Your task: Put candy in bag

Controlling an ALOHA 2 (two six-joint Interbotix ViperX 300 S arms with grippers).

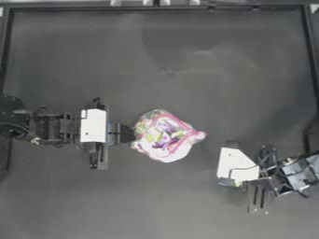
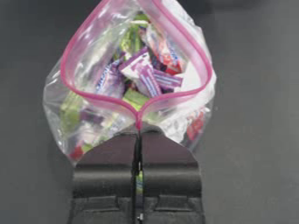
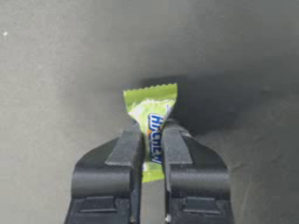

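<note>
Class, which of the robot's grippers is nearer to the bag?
Left. The left gripper pinches the bag by its pink rim; the right gripper, holding the candy, is apart from it.

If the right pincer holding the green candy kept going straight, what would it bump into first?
Probably just the dark table. The right pincer, gripping the small yellow-green wrapped candy, shows only bare tabletop ahead; depth is unclear.

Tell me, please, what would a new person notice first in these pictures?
First, the bag at the table's middle, its pink-rimmed mouth open, colourful sweets inside; the left tool pinches its rim from the left. Next, the yellow-green candy, clamped in the right tool, to the bag's lower right.
</note>
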